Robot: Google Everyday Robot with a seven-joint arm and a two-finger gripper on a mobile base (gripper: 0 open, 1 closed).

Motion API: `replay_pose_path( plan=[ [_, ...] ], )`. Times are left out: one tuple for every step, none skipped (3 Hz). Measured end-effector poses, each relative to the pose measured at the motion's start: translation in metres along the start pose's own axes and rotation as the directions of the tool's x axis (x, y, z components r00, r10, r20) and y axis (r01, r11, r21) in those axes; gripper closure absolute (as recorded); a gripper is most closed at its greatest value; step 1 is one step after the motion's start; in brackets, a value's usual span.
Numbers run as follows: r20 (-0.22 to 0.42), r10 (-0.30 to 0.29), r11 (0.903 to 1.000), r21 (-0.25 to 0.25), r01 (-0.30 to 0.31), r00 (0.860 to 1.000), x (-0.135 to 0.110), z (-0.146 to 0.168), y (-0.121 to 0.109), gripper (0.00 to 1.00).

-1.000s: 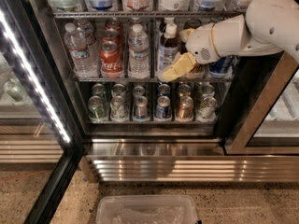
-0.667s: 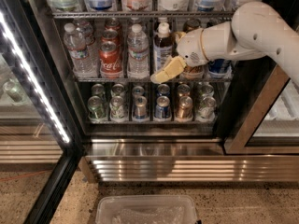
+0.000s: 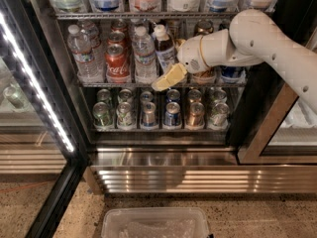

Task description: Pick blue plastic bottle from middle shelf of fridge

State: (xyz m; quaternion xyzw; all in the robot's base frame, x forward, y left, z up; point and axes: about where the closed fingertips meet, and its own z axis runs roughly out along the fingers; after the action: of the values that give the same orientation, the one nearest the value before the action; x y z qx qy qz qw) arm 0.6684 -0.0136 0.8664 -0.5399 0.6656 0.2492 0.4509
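Gripper (image 3: 169, 76) reaches into the fridge (image 3: 163, 158) from the right, at the front edge of the middle shelf (image 3: 96, 85) — low against the blue plastic bottle (image 3: 163, 47) (just right of a clear water bottle (image 3: 142, 53)) — parted, not clamped.

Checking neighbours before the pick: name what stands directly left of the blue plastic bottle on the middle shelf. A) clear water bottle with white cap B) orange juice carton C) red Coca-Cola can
A: a clear water bottle stands just left of the blue plastic bottle on the middle shelf. The Coca-Cola can is farther left, and the pincer is at the blue bottle's base.
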Motion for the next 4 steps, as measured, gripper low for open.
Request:
replay_pose_path(
  plan=[
    [0.0,0.0,1.0,0.0,0.0,1.0,0.0,0.0,0.0,0.19],
    [0.0,0.0,1.0,0.0,0.0,1.0,0.0,0.0,0.0,0.42],
    [0.0,0.0,1.0,0.0,0.0,1.0,0.0,0.0001,0.0,0.65],
    [0.0,0.0,1.0,0.0,0.0,1.0,0.0,0.0001,0.0,0.88]
  ],
)
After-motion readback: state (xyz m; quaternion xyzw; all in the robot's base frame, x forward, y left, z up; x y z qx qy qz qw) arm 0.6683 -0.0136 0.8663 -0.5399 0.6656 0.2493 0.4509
